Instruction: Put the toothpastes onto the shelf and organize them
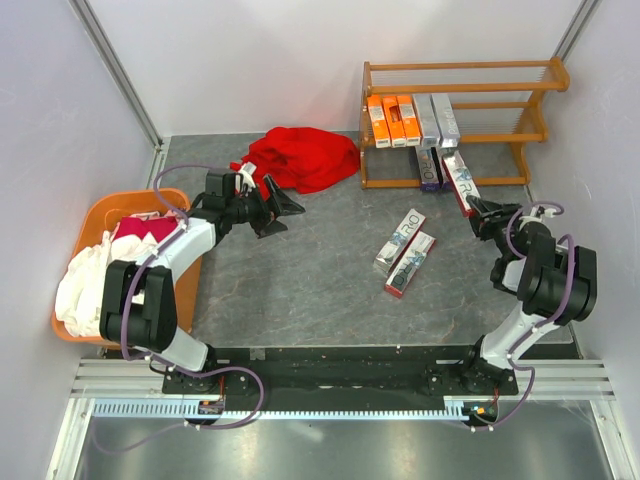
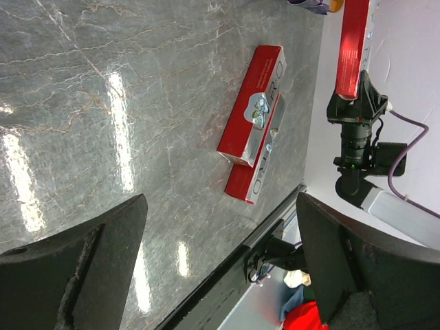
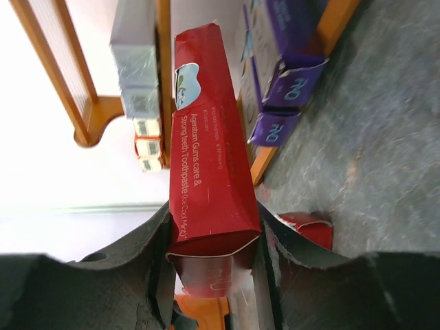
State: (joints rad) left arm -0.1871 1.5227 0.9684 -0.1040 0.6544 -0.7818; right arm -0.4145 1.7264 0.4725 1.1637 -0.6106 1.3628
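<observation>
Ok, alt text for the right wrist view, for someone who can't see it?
The right claw grips the near end of a long red cardboard toothpaste box, its far end pointing at the orange-brown wooden shelf. Dark purple boxes lie on the shelf at right, a silver-grey box at upper left; grey marbled tabletop fills the right edge.

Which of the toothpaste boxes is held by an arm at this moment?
The red box between the right fingers, at the shelf's lower right end. The two boxes on the table lie free, and the others sit on the shelf.
</observation>
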